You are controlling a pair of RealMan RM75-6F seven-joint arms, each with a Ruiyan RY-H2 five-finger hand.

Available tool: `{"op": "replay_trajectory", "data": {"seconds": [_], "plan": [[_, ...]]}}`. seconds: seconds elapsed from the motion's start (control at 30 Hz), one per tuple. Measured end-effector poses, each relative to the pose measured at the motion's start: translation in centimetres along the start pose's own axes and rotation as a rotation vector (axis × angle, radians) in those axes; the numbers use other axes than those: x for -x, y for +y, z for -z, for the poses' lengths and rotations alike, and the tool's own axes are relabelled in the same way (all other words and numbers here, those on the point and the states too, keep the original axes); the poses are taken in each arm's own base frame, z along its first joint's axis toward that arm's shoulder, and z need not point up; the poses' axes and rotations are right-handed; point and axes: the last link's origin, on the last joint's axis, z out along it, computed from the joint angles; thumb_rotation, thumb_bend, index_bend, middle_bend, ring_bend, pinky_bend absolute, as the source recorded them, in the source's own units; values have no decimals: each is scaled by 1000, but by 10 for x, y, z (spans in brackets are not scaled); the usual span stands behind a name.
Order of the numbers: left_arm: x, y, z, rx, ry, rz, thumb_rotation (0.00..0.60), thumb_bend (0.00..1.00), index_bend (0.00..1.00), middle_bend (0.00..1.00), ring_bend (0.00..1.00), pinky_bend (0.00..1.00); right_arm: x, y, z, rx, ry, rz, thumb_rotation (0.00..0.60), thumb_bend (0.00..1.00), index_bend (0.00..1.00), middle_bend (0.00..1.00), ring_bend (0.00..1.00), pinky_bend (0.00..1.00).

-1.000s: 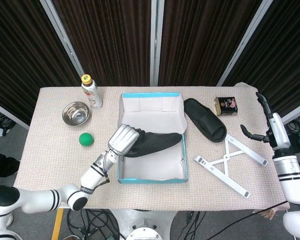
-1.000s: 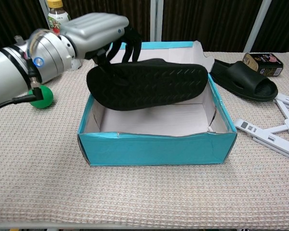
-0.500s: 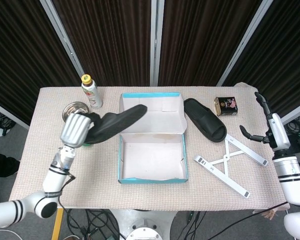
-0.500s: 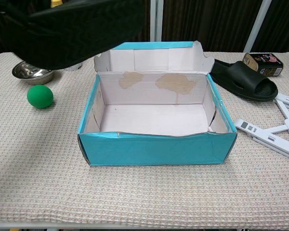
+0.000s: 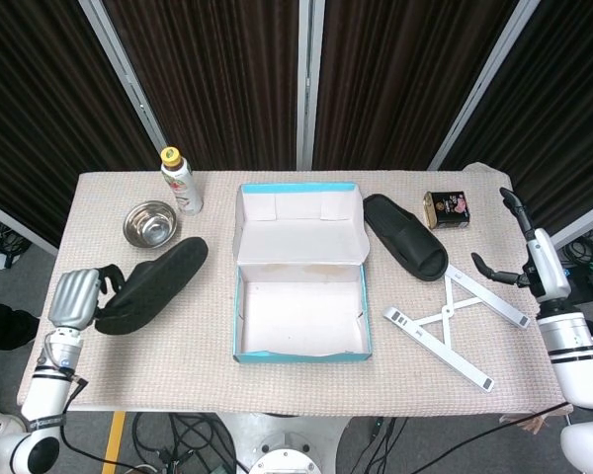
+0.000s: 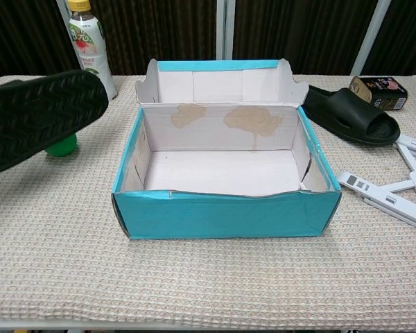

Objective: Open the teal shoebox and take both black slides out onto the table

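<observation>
1. Woven beige cloth covers the counter (image 5: 109,355), which carries everything else.
2. Teal shoebox (image 5: 301,351) sits mid-counter, lid folded back, its white inside bare with 2 brown stains on the rear wall; no writing can be read on it.
3. White folding stand (image 5: 455,316) lies flat to the right of the shoebox.
4. 1 black slide (image 5: 153,284) is left of the shoebox, tilted with its ribbed sole facing the chest camera, hiding most of a green ball (image 6: 61,144).
5. Second black slide (image 5: 405,235) lies on the counter just right of the box lid.
6. Left hand (image 5: 74,299) grips the toe end of the first slide.
7. Right hand (image 5: 522,252) hovers at the counter's right edge, fingers apart, holding nothing.
8. Steel bowl (image 5: 149,222) sits near the bottle (image 5: 181,182); the bottle's green label is too small to read.
9. Dark tin (image 5: 446,209) has an unreadable label.
</observation>
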Motion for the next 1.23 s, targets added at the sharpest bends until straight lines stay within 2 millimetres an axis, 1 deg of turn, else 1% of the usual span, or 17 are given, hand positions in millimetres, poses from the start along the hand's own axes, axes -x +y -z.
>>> {"op": "replay_trajectory", "data": {"seconds": [0.03, 0.07, 0.1, 0.13, 0.17, 0.2, 0.27, 0.37, 0.57, 0.67, 0.73, 0.8, 0.9, 1.0, 1.1, 1.17, 1.23], "plan": [[3, 0, 0, -4, -21, 3, 600, 132, 312, 415, 315, 444, 0, 1, 1, 3, -1, 3, 600, 212, 0, 0, 0, 0], [5, 0, 0, -7, -43, 7, 600, 89, 242, 311, 203, 346, -1, 2, 2, 7, -2, 6, 600, 212, 0, 0, 0, 0], [8, 1, 0, -14, -73, 13, 600, 68, 212, 253, 141, 289, -1, 3, 3, 13, -3, 11, 600, 212, 0, 0, 0, 0], [10, 1, 0, -19, -96, 20, 600, 43, 183, 188, 79, 226, -1, 5, 4, 17, -6, 16, 600, 211, 0, 0, 0, 0], [11, 2, -1, -26, -117, 28, 600, 21, 166, 149, 42, 187, -2, 6, 6, 23, -10, 23, 600, 211, 0, 0, 0, 0], [12, 3, -1, -36, -137, 41, 600, 11, 163, 133, 29, 174, -2, 9, 8, 32, -18, 36, 600, 211, 0, 0, 0, 0], [11, 4, 0, -46, -144, 60, 600, 0, 160, 125, 25, 165, -2, 12, 10, 51, -38, 59, 600, 211, 0, 0, 0, 0], [-1, -2, 3, -54, -108, 64, 600, 0, 159, 125, 25, 160, -1, 18, 16, 77, -92, 112, 600, 213, 0, 0, 0, 0], [-29, -30, 21, -107, 20, -13, 600, 0, 169, 162, 39, 158, -1, 27, 29, 38, -155, 313, 600, 238, 0, 0, 0, 0], [-42, -52, 38, -158, 95, -101, 600, 0, 176, 185, 62, 158, 1, 33, 38, -2, -143, 445, 600, 241, 0, 0, 0, 0], [-49, -70, 56, -201, 130, -175, 600, 0, 182, 185, 62, 158, 3, 38, 47, -30, -114, 520, 600, 241, 0, 0, 0, 0], [-52, -85, 76, -240, 144, -225, 600, 0, 185, 185, 62, 158, 4, 43, 59, -47, -71, 553, 600, 240, 0, 0, 0, 0], [-53, -97, 102, -275, 151, -250, 600, 0, 186, 185, 62, 158, 4, 51, 76, -40, -24, 544, 600, 237, 0, 0, 0, 0], [-53, -102, 126, -298, 159, -256, 600, 0, 186, 185, 62, 158, 3, 59, 95, -14, 3, 532, 600, 237, 0, 0, 0, 0], [-53, -99, 144, -306, 176, -245, 600, 0, 186, 185, 62, 158, 2, 62, 109, -2, 19, 518, 600, 236, 0, 0, 0, 0], [-52, -96, 153, -302, 185, -236, 600, 0, 186, 185, 62, 158, 3, 63, 115, 3, 18, 514, 600, 236, 0, 0, 0, 0], [-50, -93, 159, -297, 178, -228, 600, 0, 186, 185, 62, 158, 3, 62, 117, 3, 14, 517, 600, 238, 0, 0, 0, 0]]}}
